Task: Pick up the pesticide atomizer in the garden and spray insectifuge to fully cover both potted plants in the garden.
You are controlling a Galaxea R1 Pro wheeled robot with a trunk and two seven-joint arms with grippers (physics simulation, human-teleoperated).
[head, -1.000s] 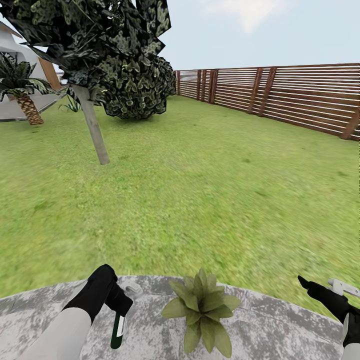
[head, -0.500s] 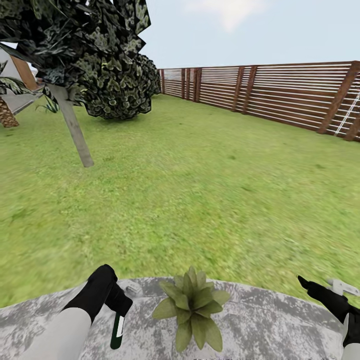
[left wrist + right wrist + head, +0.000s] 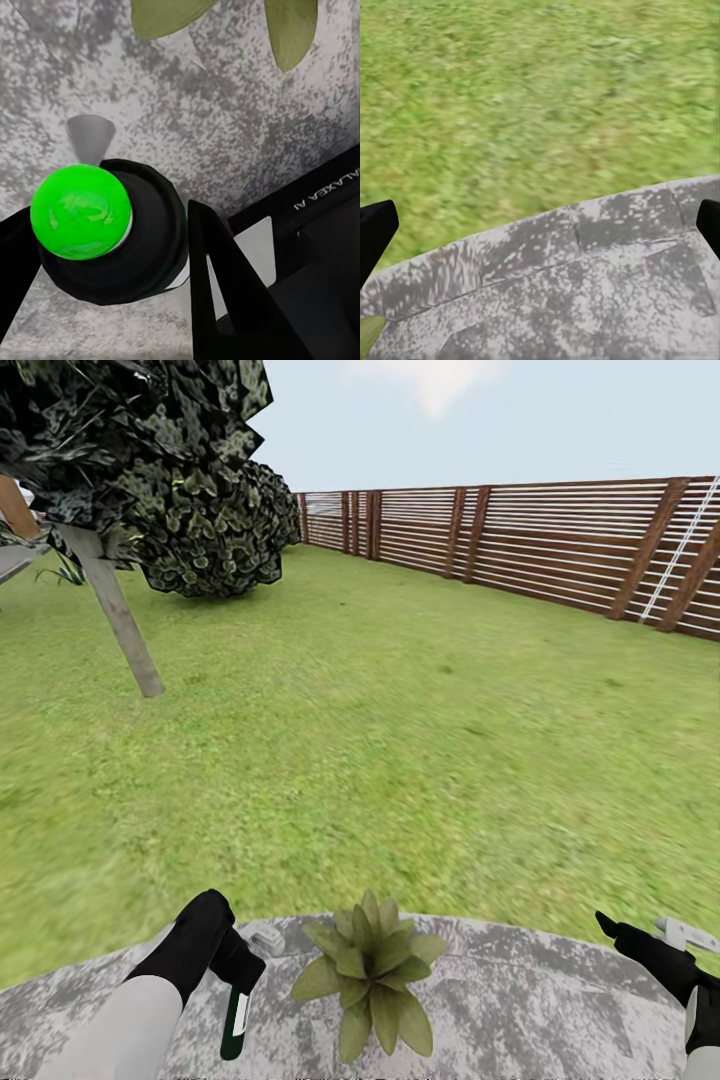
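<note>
My left gripper (image 3: 236,972) is shut on the pesticide atomizer (image 3: 236,1022), a slender dark-green bottle with a white stripe that hangs down over the grey stone patio (image 3: 520,1000). In the left wrist view the atomizer (image 3: 142,255) shows end-on with a bright green round tip, clamped in my left gripper (image 3: 112,225) between black fingers (image 3: 225,292). A potted plant (image 3: 368,970), a low rosette of pointed green leaves, sits on the patio just right of the bottle; its leaves (image 3: 289,30) are in the left wrist view. My right gripper (image 3: 648,938) is open and empty at the patio's right edge; in the right wrist view it (image 3: 540,225) spans patio and grass.
Green lawn (image 3: 400,740) stretches ahead of the patio. A tree with a leaning grey trunk (image 3: 115,625) and a dark bush (image 3: 215,530) stand at the far left. A brown slat fence (image 3: 540,540) runs along the back right. A small grey cone (image 3: 268,938) sticks out at the top of the held atomizer.
The whole view has swung right: tree, bush, fence and the plant sit further left in the picture. Both arms keep their places, and the atomizer stays in my left gripper.
</note>
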